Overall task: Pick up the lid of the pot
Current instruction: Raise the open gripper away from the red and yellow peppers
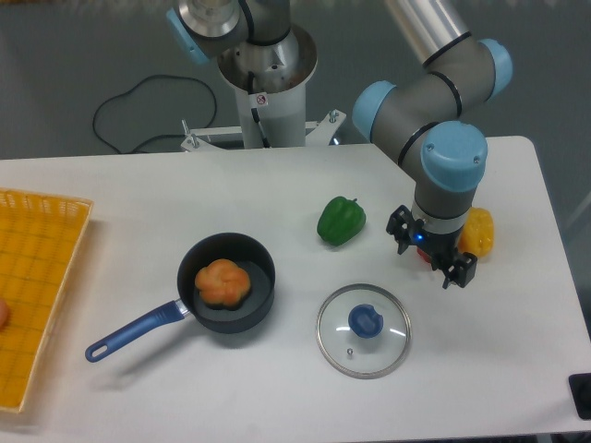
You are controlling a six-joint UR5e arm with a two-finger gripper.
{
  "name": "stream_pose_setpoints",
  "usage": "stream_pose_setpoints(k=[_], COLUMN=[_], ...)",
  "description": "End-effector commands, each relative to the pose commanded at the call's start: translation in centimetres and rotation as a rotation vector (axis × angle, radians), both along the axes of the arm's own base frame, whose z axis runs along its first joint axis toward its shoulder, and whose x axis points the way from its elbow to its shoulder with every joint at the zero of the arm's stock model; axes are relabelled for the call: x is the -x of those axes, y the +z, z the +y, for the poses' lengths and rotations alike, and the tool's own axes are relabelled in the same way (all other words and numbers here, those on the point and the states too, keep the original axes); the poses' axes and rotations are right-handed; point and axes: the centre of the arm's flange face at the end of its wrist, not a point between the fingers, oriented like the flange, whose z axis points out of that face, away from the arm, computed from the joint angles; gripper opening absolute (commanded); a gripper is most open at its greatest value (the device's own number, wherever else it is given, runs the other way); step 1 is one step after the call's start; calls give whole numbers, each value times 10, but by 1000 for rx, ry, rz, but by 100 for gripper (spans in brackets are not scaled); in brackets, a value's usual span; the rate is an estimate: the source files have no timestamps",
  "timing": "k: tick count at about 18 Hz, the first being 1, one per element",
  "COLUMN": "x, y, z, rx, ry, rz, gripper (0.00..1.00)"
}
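The one view looks steeply down from above the near side of the table [263, 392], facing across to its far edge. It is near enough for the tabletop to fill most of the frame, with the arm [451, 152] and part of the yellow crate [46, 249] also taken in.

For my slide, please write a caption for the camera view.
Open gripper near a clear pot lid with blue knob.

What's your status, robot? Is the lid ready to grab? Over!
Gripper open, off to the lid's right in view. Lid lying flat, blue knob up, not gripped. Nothing sitting on it. Over.
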Motion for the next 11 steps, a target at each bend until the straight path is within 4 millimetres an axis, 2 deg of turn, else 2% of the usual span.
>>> stream_pose_setpoints(k=[4, 6, 9, 11], x=[0, -2, -4, -7], y=[7, 0, -23, -13], z=[-6, -9, -33, -37], rx=[3, 7, 14, 12], ry=[8, 17, 58, 64], rz=[-5, -17, -51, -40], gripper=[100, 100, 100, 100])
